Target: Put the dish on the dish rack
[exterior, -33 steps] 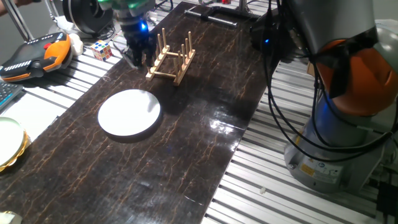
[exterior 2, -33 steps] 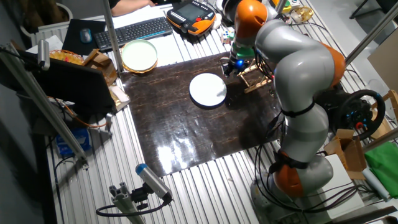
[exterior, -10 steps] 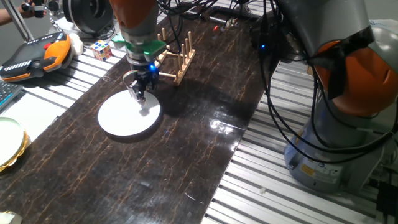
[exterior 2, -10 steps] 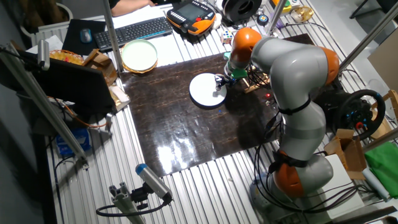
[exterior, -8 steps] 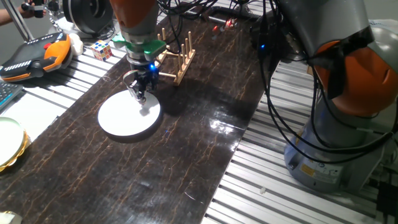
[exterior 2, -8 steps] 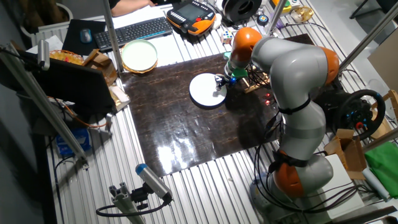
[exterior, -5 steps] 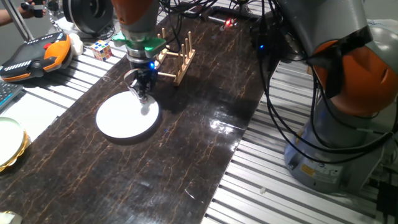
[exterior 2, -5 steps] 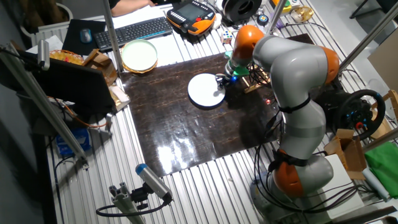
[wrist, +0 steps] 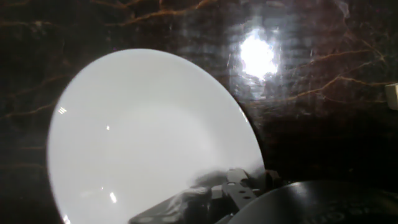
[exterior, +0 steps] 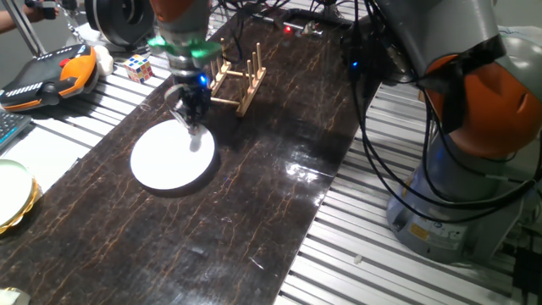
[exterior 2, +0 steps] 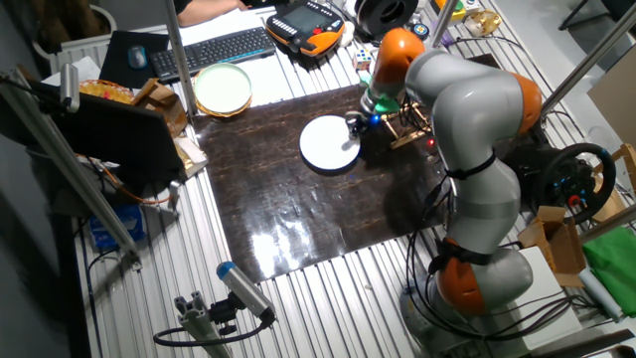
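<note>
Gripper (exterior: 193,129) closing on the rim of the dish (exterior: 169,158), at the dish's edge nearest the dish rack (exterior: 235,79). The hand view shows a finger (wrist: 205,198) lying on the white surface at the rim, so the jaws appear to be closing on the plate edge.

Compared with earlier, the arm has come down and the dish has slid slightly away from the rack; it still seems to rest on the dark mat (exterior: 254,195). By my reading the grasp is still being made and the lift has yet to begin; the carry to the rack remains.

The dish lies near the middle of the mat; the rack stands close beside it, toward the mat's far end, its pegs upright and unoccupied.

Off the mat's left edge sit a puzzle cube (exterior: 140,66), an orange handheld controller (exterior: 47,74) and a yellow-edged plate (exterior: 12,193). Nothing lies between dish and rack.
</note>
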Robot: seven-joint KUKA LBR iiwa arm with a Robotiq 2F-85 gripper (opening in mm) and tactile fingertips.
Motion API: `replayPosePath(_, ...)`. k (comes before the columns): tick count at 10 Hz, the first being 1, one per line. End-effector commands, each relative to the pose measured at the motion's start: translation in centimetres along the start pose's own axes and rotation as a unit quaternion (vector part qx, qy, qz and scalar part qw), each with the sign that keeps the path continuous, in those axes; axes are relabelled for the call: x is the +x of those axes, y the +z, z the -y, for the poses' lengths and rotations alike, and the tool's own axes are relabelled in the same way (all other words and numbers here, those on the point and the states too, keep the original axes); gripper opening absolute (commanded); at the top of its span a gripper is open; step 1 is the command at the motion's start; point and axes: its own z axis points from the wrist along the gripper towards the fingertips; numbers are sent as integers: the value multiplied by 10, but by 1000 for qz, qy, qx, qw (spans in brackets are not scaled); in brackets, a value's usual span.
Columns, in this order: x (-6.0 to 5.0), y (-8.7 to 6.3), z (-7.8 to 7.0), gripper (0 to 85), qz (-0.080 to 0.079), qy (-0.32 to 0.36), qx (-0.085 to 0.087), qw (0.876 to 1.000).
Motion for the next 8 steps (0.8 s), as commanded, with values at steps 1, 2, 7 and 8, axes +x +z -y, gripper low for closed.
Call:
replayPosePath(1, -1, -12, -2, 20, -6, 2, 0, 1000)
replayPosePath(2, 0, -22, -4, 20, -9, 3, 0, 1000)
replayPosePath(7, 2, -65, -5, 20, -7, -2, 32, 999)
replayPosePath(8, 4, -78, -7, 20, 2, -3, 48, 999)
